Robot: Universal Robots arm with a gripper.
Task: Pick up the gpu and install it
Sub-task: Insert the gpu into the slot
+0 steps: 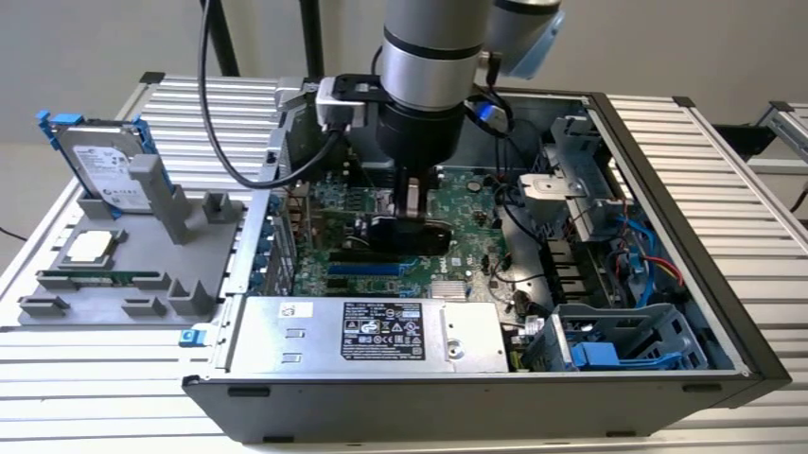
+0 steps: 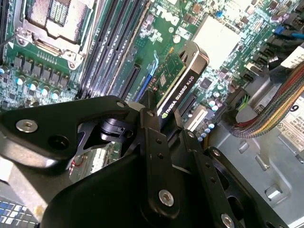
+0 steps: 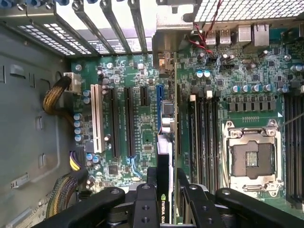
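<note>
The gpu (image 1: 413,236), a green card with a black cooler, stands on edge just above the motherboard (image 1: 478,253) inside the open computer case (image 1: 676,222). My gripper (image 1: 411,210) reaches straight down into the case and is shut on the card's upper edge. In the second wrist view the gpu (image 2: 179,78) sticks out past the black fingers (image 2: 151,124) over the expansion slots. In the first wrist view the gpu (image 3: 166,137) is seen edge-on, lined up with a blue slot (image 3: 159,95), and my gripper (image 3: 165,186) clamps it from both sides. Whether the card's lower edge touches the slot is hidden.
A grey fixture (image 1: 76,307) at the exterior view's left holds a hard drive (image 1: 108,165), a memory stick (image 1: 98,279) and a processor chip (image 1: 89,248). Inside the case are the power supply (image 1: 366,331), cable bundles (image 1: 631,260), a drive cage (image 1: 619,340) and an open processor socket (image 3: 251,159).
</note>
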